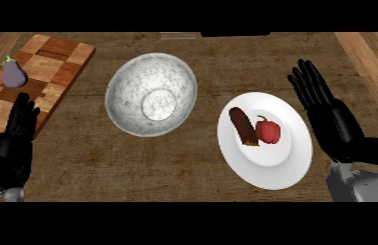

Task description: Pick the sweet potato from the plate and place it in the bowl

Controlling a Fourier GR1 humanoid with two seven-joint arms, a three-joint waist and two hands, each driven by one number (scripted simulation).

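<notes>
Fingers [306, 81] straight and slightly apart, holding nothing, on the right hand [336, 126] just right of the white plate [284, 179], sweet potato [243, 125] lying there beside a red pepper [269, 130], bowl [129, 96] further left, left hand [16, 144] straight-fingered over the chopping board [52, 64].

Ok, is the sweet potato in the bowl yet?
No, the sweet potato lies on the white plate next to the red bell pepper, apart from the bowl.
</notes>
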